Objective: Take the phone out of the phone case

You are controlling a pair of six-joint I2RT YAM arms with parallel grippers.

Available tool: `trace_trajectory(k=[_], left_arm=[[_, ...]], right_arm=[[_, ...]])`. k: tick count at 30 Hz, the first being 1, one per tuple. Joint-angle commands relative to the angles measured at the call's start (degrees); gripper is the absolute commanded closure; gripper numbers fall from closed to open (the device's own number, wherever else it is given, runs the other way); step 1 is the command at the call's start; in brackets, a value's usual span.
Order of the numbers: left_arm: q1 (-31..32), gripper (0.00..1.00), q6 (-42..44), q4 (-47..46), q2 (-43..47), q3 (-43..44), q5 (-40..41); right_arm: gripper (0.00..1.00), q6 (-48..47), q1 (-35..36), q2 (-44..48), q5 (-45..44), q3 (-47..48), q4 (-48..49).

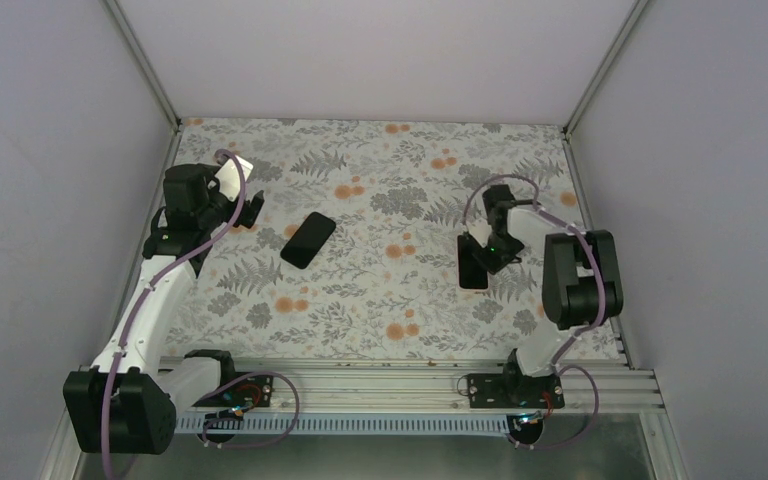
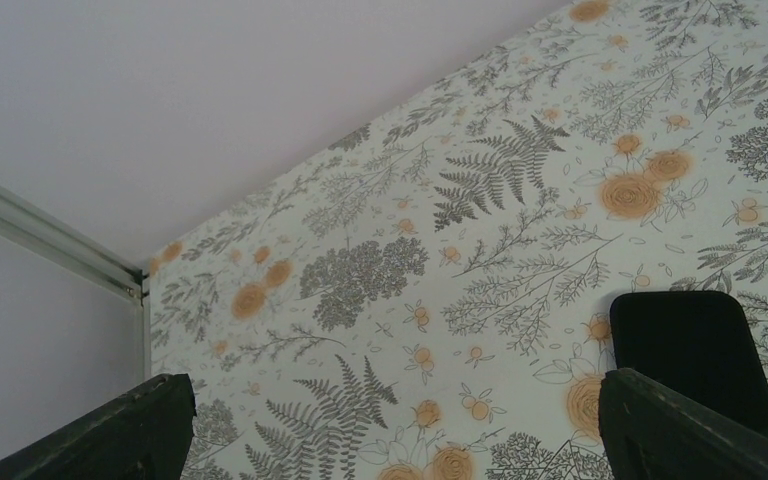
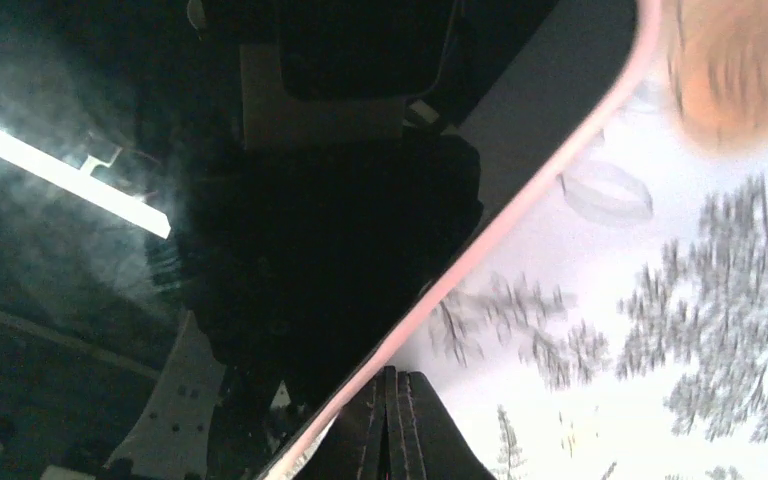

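My right pincer (image 3: pixel 392 388) sits pressed together at the pink-rimmed phone (image 3: pixel 260 250). The left pincer (image 2: pixel 395 400) is spread. I cannot tell if it's cased.

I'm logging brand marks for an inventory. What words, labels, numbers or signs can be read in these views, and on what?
No text can be read in any view.
The glossy dark screen beside the right gripper shows only reflections.
The black slab mid-table looks blank from above.
The floral table cover carries only ferns and flowers.

white arms (image 1: pixel 160 305), black joints (image 1: pixel 580 280), purple cables (image 1: pixel 110 420)
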State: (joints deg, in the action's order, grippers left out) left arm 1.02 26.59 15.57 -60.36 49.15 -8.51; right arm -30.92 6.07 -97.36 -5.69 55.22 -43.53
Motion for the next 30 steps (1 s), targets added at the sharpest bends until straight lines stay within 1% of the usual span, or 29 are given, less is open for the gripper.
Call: trace_trajectory(k=[1,6,11,13,15,16,18,19,20,21,23,24,25,28,30], left_arm=[[-0.3,0.0,0.4,0.5,0.7,0.8,-0.7],[-0.3,0.0,0.6,1.8,0.9,1.4,-0.6],[-0.4,0.0,1.3,1.6,1.7,0.2,0.1],[-0.4,0.0,1.5,1.5,1.8,-0.2,0.3],[-0.4,0.0,1.5,1.5,1.9,-0.5,0.1],[-0.4,0.0,1.5,1.5,1.8,-0.5,0.0],[-0.4,0.0,1.6,1.5,1.7,-0.5,-0.5],[-0.4,0.0,1.6,1.4,1.6,-0.4,-0.8],[-0.4,0.0,1.5,1.5,1.4,-0.2,-1.0],[-0.4,0.0,1.4,1.5,1.2,0.0,-1.2],[-0.4,0.0,1.1,1.3,0.8,0.3,-1.8],[-0.4,0.0,0.9,1.2,0.6,0.3,-2.2],[-0.4,0.0,0.8,1.1,0.5,0.3,-2.7],[-0.4,0.0,0.3,0.5,0.2,0.1,-4.1],[-0.4,0.0,0.2,0.0,0.0,-0.2,-4.6]], right_arm=[[0.96,2.9,7.9,-8.1,8.2,4.9,4.0],[0.96,5.0,15.3,-15.6,11.5,14.3,-0.5],[0.96,5.8,23.8,-20.1,14.0,20.6,-3.0],[0.96,6.8,25.6,-20.8,12.3,22.4,-2.7],[0.95,7.4,25.8,-20.3,10.9,23.6,-2.3],[0.89,7.2,25.7,-19.5,10.4,23.7,-2.0],[0.72,6.2,24.9,-16.9,9.0,23.0,-1.0],[0.66,5.2,24.3,-15.7,9.5,22.7,-1.4],[0.56,3.9,23.9,-14.4,10.0,22.3,-2.0],[0.48,2.6,23.5,-12.4,10.4,21.7,-2.5],[0.34,-0.6,23.2,-9.0,10.8,19.7,-3.2],[0.3,-2.1,23.2,-7.4,11.5,19.0,-4.1],[0.28,-3.4,23.2,-6.1,12.3,18.6,-5.1],[0.28,-7.0,23.3,-2.3,13.1,17.4,-7.2],[0.28,-11.1,23.2,-0.2,15.2,16.2,-9.4]])
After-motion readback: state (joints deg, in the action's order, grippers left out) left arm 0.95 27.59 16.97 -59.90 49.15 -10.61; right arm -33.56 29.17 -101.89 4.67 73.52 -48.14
